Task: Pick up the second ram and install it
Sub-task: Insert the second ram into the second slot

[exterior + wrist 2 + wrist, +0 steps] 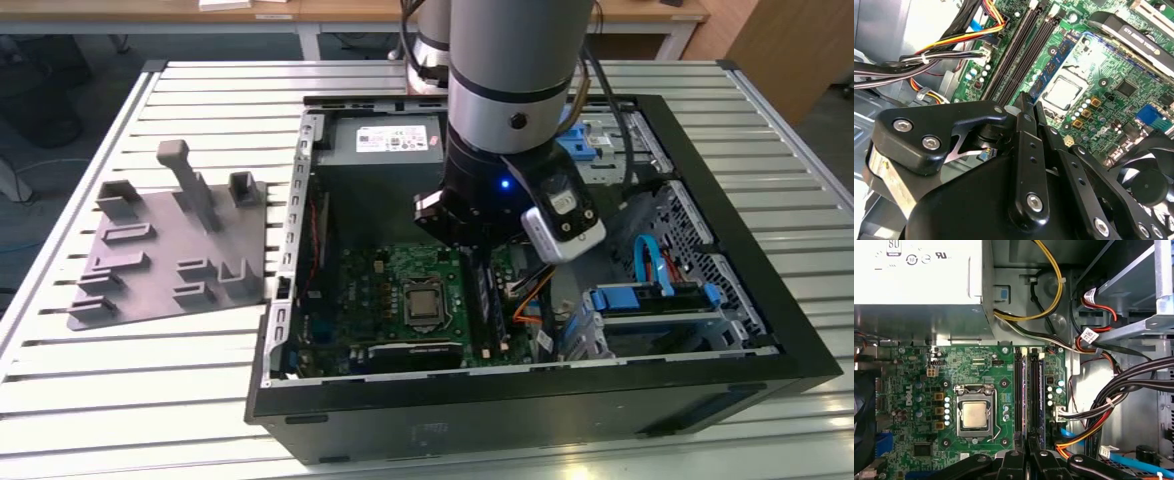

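The second ram (1026, 390) is a thin dark blue-green stick, seen edge-on in the first wrist view, running along the motherboard's long black slots (1018, 390). In the second wrist view its blue face (1054, 65) slants over the green board beside the slots (1014, 55). My gripper (1027, 454) is shut on the stick's near end, with its black fingers pressed close together (1026, 102). In the exterior view the gripper (470, 240) reaches down inside the open computer case, over the motherboard (387, 290). Whether the stick touches a slot I cannot tell.
The CPU socket (974, 415) lies beside the slots. The power supply (387, 140) fills the case's far end. Bundled cables (1114, 395) and a blue drive bay (654, 300) crowd the other side. A grey fixture plate with posts (174, 250) rests on the slatted table.
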Available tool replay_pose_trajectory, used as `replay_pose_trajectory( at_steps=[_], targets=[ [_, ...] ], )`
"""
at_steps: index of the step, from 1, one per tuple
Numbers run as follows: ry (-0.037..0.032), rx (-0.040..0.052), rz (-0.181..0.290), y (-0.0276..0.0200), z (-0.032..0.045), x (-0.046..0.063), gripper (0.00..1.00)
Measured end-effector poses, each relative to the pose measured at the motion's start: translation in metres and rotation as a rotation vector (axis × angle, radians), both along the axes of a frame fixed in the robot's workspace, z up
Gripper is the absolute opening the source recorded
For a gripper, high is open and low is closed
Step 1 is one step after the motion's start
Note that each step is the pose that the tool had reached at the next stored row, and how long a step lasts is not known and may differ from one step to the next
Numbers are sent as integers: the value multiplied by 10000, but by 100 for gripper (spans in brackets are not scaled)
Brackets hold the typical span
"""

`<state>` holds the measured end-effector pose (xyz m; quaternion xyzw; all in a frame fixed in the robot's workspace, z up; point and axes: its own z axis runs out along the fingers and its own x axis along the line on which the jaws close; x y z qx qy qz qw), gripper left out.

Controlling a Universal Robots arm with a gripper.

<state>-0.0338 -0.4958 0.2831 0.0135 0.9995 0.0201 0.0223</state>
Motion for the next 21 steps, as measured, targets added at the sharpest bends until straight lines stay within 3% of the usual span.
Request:
replay_pose_trajectory(
  at_steps=[21],
  targets=[
    [1, -2, 1, 0, -153, 0, 14]
  ],
)
